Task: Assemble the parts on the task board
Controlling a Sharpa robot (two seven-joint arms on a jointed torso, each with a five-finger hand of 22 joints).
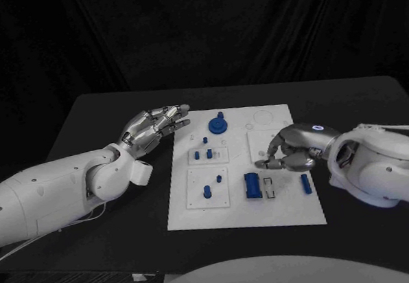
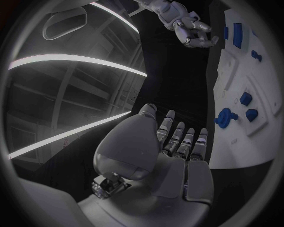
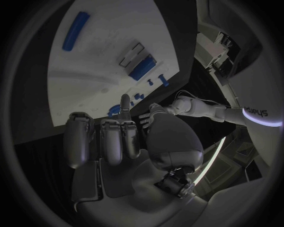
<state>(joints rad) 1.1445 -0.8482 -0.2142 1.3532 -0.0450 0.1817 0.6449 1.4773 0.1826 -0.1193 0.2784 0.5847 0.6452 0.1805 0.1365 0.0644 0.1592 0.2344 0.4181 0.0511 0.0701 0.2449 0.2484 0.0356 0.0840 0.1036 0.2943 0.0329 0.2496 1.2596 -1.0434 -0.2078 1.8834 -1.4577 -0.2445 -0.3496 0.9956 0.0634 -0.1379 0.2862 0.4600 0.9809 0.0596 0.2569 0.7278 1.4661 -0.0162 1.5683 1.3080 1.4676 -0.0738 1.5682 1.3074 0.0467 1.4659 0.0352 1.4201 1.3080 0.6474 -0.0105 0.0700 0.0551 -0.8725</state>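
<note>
Fingers apart and nothing in them, that was the left hand (image 1: 153, 128), held up off the black table (image 1: 83, 127) just beside the far left corner of the task board (image 1: 290, 208), palm turned toward the board. Its wrist view agreed: the left hand (image 2: 168, 156) lay flat and spread, touching no part.

Across the board, the right hand (image 1: 290, 149) hung over the right half of the plate, fingers curled downward, fingertips well above the board near its middle. Whether they pinched anything, I could not tell; the head view hid the tips under the knuckles. From its own wrist, the right hand (image 3: 118, 137) showed one finger straight out toward the board and the others folded in, with no part plainly in its hold.

Parts sat scattered on the white plate. A round blue knob-like part (image 1: 218, 124) stood near the far edge, just beside the left hand's fingertips. Small blue pegs (image 1: 204, 155) stood in a raised block at mid-left, more pegs (image 1: 210, 188) in another block nearer the robot. A blue block (image 1: 252, 186) sat beside a dark-framed slot (image 1: 268, 187), and a long blue bar (image 1: 305, 184) lay close under the right wrist.

The right arm covered the board's right edge at mid-length, and the faint outlines on the bare far-right part of the board were too pale to read.
</note>
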